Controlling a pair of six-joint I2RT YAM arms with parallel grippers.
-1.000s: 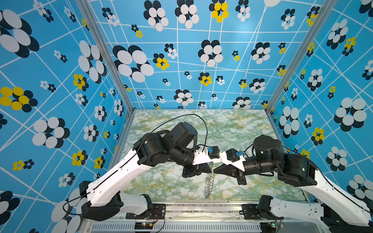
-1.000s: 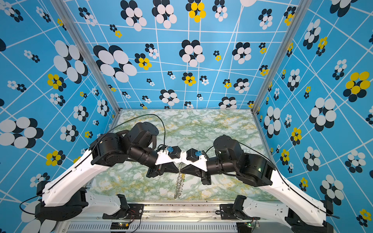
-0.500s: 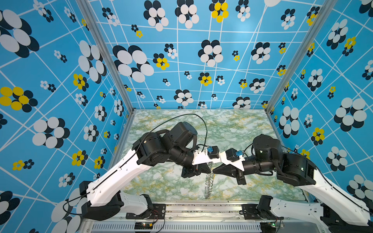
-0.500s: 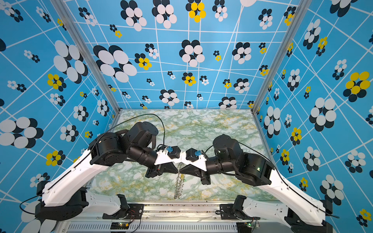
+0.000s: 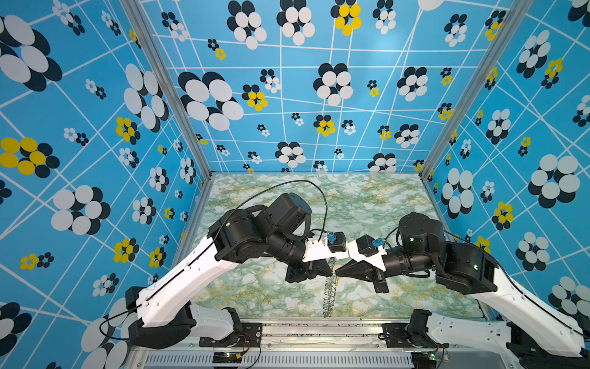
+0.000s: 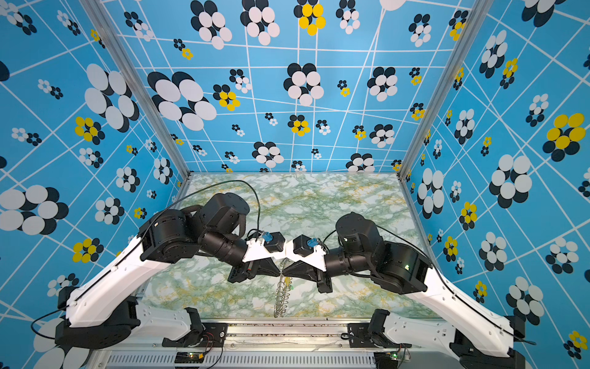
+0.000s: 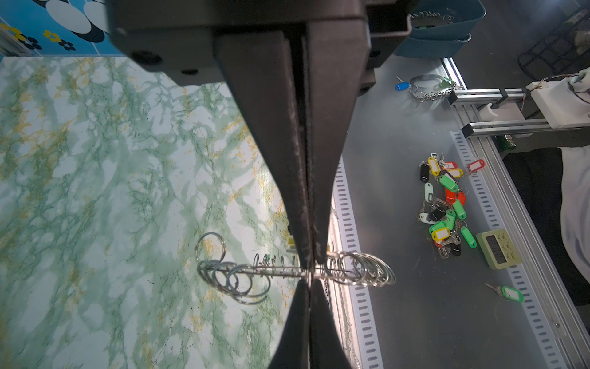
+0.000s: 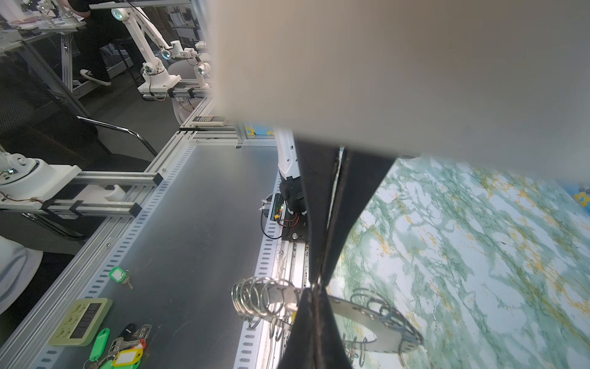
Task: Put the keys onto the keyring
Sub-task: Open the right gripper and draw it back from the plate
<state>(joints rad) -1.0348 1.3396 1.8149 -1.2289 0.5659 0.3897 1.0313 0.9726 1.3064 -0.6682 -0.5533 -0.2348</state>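
The keyring (image 5: 329,297) hangs edge-on above the marble table's front, its rim lined with silver wire loops; it is also in a top view (image 6: 281,297). My left gripper (image 5: 331,271) and right gripper (image 5: 337,272) meet tip to tip, both shut on its upper rim. In the left wrist view the left gripper (image 7: 309,282) pinches the keyring (image 7: 274,271) from one side, the right gripper's fingers (image 7: 300,191) from the other. The right wrist view shows the right gripper (image 8: 314,290) on the flat grey keyring (image 8: 367,314). Of the keys, a yellow sliver (image 8: 294,316) shows by the jaws.
Beyond the table's front rail (image 5: 319,329), a grey metal bench holds a pile of coloured key tags (image 7: 443,204), a green timer (image 7: 498,249), a lone green tag (image 7: 510,294), another ring (image 7: 427,86) and a blue bin (image 7: 447,25). Patterned blue walls enclose three sides.
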